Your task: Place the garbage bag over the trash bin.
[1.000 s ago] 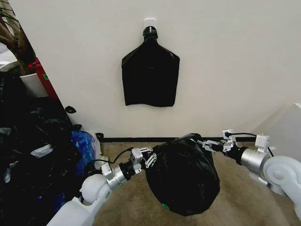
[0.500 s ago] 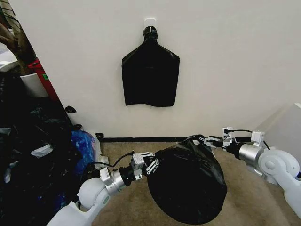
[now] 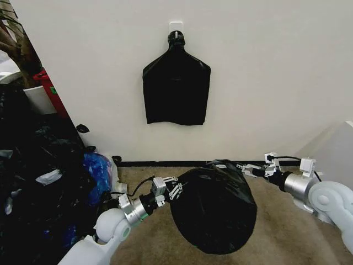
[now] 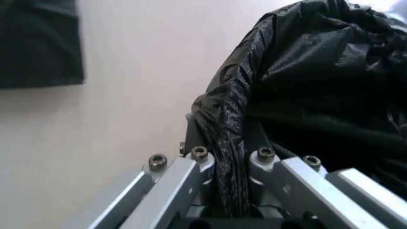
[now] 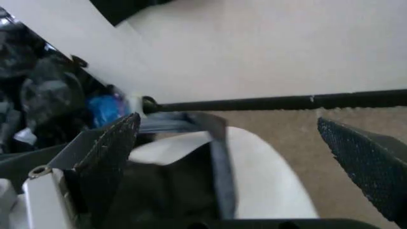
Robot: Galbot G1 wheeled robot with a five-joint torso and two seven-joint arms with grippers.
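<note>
The glossy black garbage bag (image 3: 212, 207) billows low in the middle over the carpet, and in the head view it hides the trash bin. My left gripper (image 3: 174, 190) is at the bag's left edge, shut on a bunched fold of the plastic (image 4: 232, 143). At the bag's upper right edge, my right gripper (image 3: 245, 168) stands open. In the right wrist view its fingers (image 5: 108, 152) are spread wide. Between them lies the cream-white trash bin (image 5: 267, 186), with a strip of the bag (image 5: 213, 138) across it.
A flat black bundle (image 3: 176, 88) hangs from a hook on the wall behind. A heap of dark bags (image 3: 38, 182) and a blue bag (image 3: 99, 171) fill the left side. A white panel (image 3: 339, 149) stands at the right. Bare carpet (image 3: 276, 232) lies to the right of the bag.
The bag's right upper edge has sunk and the bag sits a little lower and rounder. My right gripper has drawn back slightly to the right. The left gripper keeps its hold.
</note>
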